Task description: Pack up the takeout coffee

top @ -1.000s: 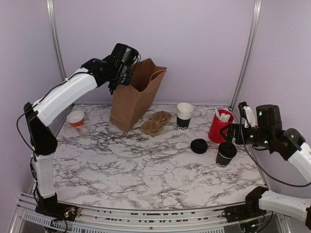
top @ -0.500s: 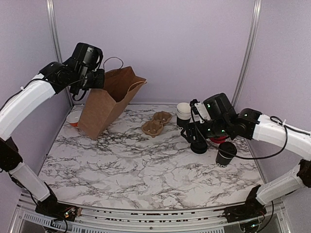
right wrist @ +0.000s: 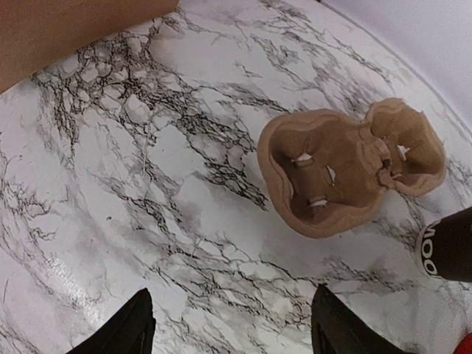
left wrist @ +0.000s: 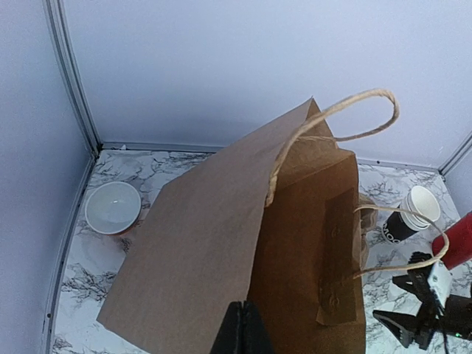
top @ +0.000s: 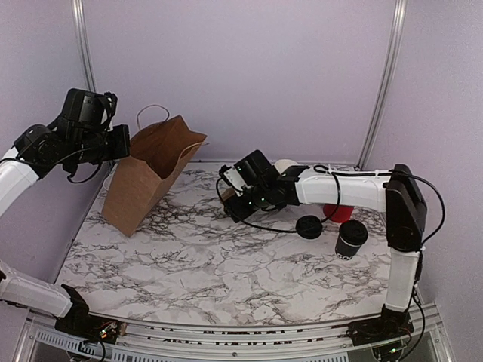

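The takeout coffee cup [top: 350,240], small and black with white print, stands upright at the right of the marble table. Its round black lid [top: 309,226] lies flat just to its left. My right gripper [top: 237,202] hangs well left of both, open over bare marble with nothing between its fingers [right wrist: 138,329]. A brown pulp cup carrier [right wrist: 346,171] lies just beyond them. My left gripper [left wrist: 245,328] is shut on the top edge of a brown paper bag [top: 147,175], which leans tilted at the far left with its mouth open toward the right.
A stack of white-rimmed cups [left wrist: 413,211] and a red tub [top: 336,212] stand at the back right, partly behind my right arm. A small white bowl [left wrist: 112,207] sits in the back left corner beside the bag. Walls close in on the left, back and right.
My left arm has carried the bag leftward and tilted it more. My right arm swung from the cup past the lid to the carrier, its jaws narrowing a little.
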Controlling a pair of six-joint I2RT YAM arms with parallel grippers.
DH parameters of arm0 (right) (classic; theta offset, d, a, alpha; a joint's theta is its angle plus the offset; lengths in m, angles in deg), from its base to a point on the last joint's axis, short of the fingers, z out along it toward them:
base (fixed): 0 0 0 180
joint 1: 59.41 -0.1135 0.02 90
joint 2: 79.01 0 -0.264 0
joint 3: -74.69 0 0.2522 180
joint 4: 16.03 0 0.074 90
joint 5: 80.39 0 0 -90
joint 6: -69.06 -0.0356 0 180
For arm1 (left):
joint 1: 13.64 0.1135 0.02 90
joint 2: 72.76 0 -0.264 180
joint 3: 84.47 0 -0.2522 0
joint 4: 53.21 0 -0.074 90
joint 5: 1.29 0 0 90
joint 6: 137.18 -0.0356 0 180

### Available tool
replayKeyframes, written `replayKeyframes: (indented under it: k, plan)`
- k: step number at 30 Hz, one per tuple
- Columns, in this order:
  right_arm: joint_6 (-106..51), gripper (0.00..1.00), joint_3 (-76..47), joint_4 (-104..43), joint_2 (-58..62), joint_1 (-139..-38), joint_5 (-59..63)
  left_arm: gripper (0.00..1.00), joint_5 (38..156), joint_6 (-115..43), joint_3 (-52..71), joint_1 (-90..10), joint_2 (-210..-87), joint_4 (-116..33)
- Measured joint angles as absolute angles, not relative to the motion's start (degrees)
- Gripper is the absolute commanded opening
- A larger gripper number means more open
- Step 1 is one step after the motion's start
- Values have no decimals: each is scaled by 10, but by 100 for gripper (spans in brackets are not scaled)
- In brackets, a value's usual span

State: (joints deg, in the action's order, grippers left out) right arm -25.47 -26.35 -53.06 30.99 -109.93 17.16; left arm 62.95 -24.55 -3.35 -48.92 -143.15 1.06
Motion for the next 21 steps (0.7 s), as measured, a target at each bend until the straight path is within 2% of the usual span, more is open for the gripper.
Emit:
replayKeyframes:
  k: [9,21]
  plan:
    - [-179,72,-392,-531,471,-1092,181,0,658,-240,-2,-489,-1355,8]
    - [-148,68,-471,-535,557,-1056,200,0,683,-241,3,-489,-1331,6]
